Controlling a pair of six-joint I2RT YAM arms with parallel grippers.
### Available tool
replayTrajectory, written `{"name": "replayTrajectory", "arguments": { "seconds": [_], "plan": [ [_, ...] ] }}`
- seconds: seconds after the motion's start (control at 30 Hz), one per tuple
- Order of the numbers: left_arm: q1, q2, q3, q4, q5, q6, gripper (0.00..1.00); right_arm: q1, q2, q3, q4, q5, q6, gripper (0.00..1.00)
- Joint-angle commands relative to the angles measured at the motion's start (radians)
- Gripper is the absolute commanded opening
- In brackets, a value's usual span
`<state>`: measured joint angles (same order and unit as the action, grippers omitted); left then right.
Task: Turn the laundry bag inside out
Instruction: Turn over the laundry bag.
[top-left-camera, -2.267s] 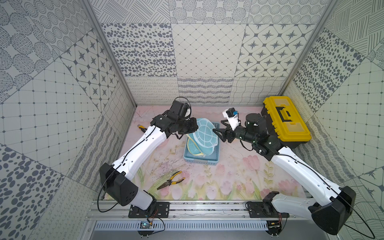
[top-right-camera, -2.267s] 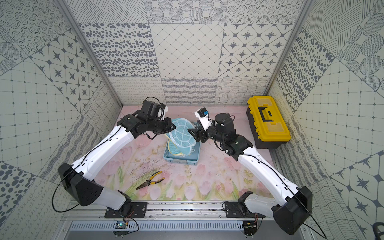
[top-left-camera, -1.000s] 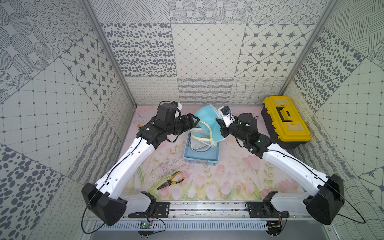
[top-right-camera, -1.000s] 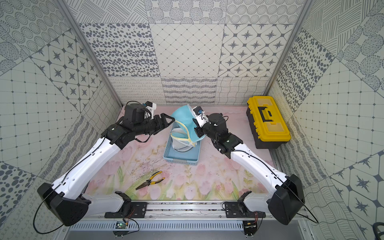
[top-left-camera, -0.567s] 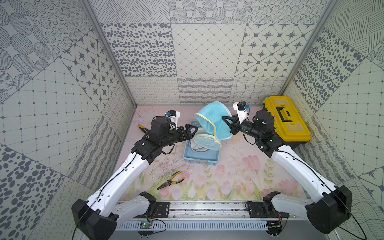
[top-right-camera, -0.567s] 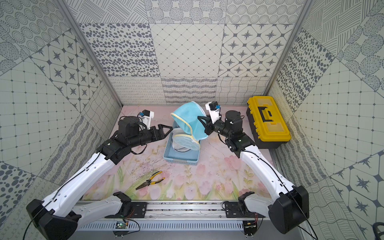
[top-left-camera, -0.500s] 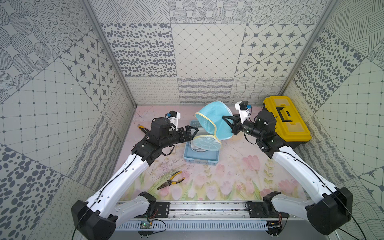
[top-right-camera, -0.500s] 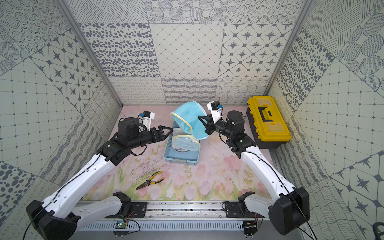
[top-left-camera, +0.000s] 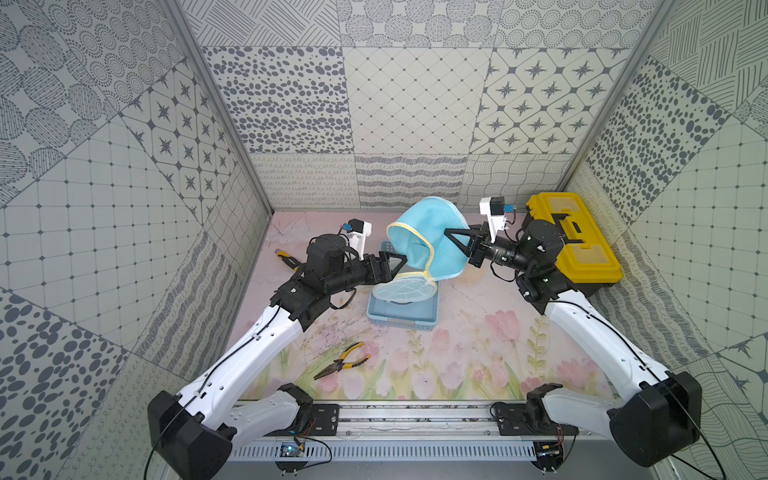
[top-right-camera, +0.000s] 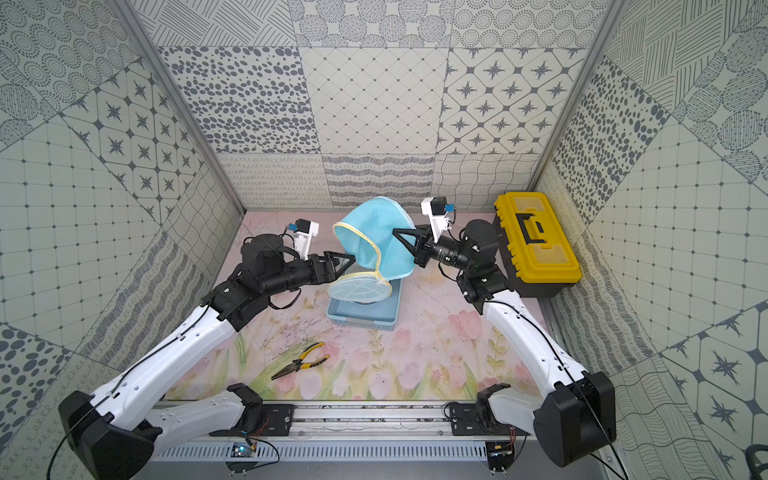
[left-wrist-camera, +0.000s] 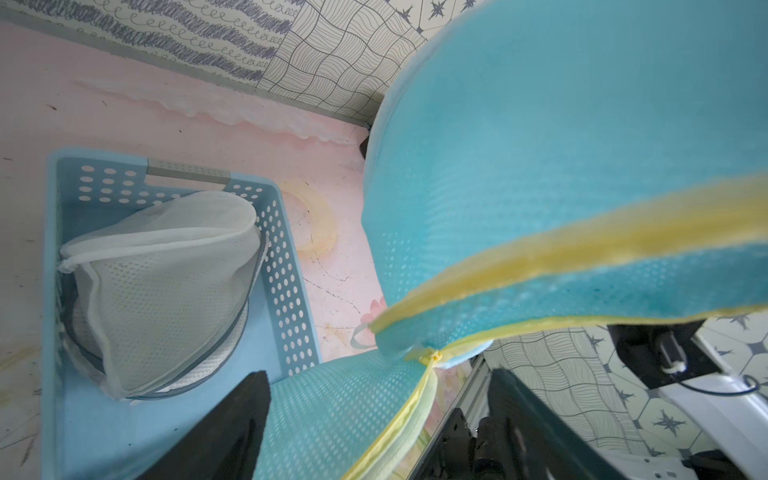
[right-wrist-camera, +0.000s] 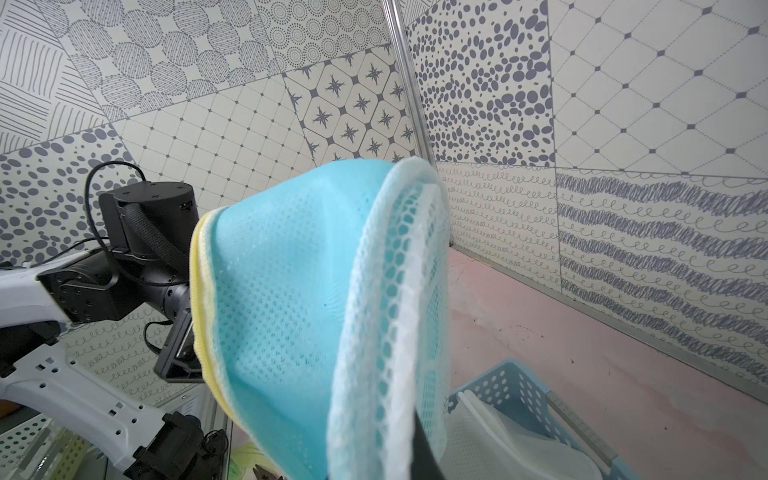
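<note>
The laundry bag (top-left-camera: 422, 239) (top-right-camera: 372, 237) is blue mesh with yellow zip trim. It hangs in the air above the basket, its mouth facing my left arm. My right gripper (top-left-camera: 451, 239) (top-right-camera: 401, 239) is shut on the bag's side wall; in the right wrist view one black finger (right-wrist-camera: 424, 451) shows behind the mesh (right-wrist-camera: 282, 299). The bag's round flap (top-left-camera: 405, 286) (top-right-camera: 359, 286) hangs down from the zip. My left gripper (top-left-camera: 397, 266) (top-right-camera: 347, 264) is open beside the mouth. In the left wrist view the flap (left-wrist-camera: 332, 419) lies between the spread fingers of my left gripper (left-wrist-camera: 378, 374).
A blue perforated basket (top-left-camera: 401, 322) (top-right-camera: 359, 322) sits under the bag and holds a white mesh bag (left-wrist-camera: 166, 286) (right-wrist-camera: 503, 436). A yellow toolbox (top-left-camera: 575, 245) (top-right-camera: 536, 237) stands at the back right. Pliers (top-left-camera: 343, 361) (top-right-camera: 299, 361) lie front left, and another yellow-handled tool (top-left-camera: 286, 257) lies back left.
My right gripper has lifted the bag and drawn it to the right. My left arm has risen a little, and the flap now hangs free over the basket.
</note>
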<state>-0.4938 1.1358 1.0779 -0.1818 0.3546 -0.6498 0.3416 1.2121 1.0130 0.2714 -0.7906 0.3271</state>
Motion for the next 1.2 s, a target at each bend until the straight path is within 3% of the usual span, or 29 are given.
{"name": "replayTrajectory", "arguments": {
  "seconds": [0.0, 0.13, 0.2, 0.3, 0.43, 0.47, 0.5, 0.53, 0.63, 0.7, 0.77, 0.93, 1.03, 1.17],
  "plan": [
    [-0.019, 0.051, 0.034, 0.102, -0.029, -0.026, 0.71, 0.003, -0.004, -0.016, 0.079, -0.023, 0.035, 0.00],
    [-0.031, 0.107, 0.107, -0.074, -0.191, -0.015, 0.19, 0.003, -0.017, -0.031, 0.095, -0.024, 0.058, 0.00],
    [-0.031, 0.133, 0.142, -0.188, -0.317, -0.017, 0.00, 0.004, -0.026, -0.035, 0.095, -0.026, 0.062, 0.00],
    [-0.027, 0.166, 0.182, -0.331, -0.480, -0.022, 0.00, 0.003, -0.033, -0.040, 0.092, -0.025, 0.071, 0.00],
    [-0.015, 0.191, 0.201, -0.403, -0.566, -0.013, 0.01, 0.004, -0.028, -0.043, 0.095, -0.012, 0.093, 0.00],
    [-0.008, 0.197, 0.203, -0.415, -0.567, -0.014, 0.06, 0.003, -0.029, -0.043, 0.093, -0.009, 0.094, 0.00],
    [-0.002, 0.203, 0.207, -0.430, -0.553, -0.015, 0.20, 0.003, -0.029, -0.040, 0.083, -0.003, 0.092, 0.00],
    [0.008, 0.203, 0.205, -0.423, -0.505, -0.008, 0.35, 0.003, -0.028, -0.039, 0.076, 0.003, 0.093, 0.00],
    [0.023, 0.179, 0.173, -0.334, -0.310, 0.018, 0.65, 0.007, -0.017, -0.032, 0.057, 0.019, 0.096, 0.00],
    [0.022, 0.155, 0.162, -0.310, -0.225, 0.012, 0.77, 0.009, -0.011, -0.029, 0.046, 0.033, 0.098, 0.00],
    [0.024, 0.136, 0.164, -0.362, -0.230, 0.007, 0.83, 0.009, -0.011, -0.021, 0.018, 0.070, 0.089, 0.00],
    [0.041, 0.099, 0.161, -0.520, -0.310, -0.003, 0.86, 0.010, -0.012, 0.011, -0.091, 0.181, 0.046, 0.00],
    [0.043, 0.060, 0.132, -0.531, -0.299, 0.004, 0.84, 0.010, -0.013, 0.016, -0.120, 0.240, 0.038, 0.00],
    [0.041, 0.017, 0.065, -0.316, -0.003, 0.028, 0.46, 0.009, 0.008, 0.023, -0.102, 0.198, 0.049, 0.00]
  ]
}}
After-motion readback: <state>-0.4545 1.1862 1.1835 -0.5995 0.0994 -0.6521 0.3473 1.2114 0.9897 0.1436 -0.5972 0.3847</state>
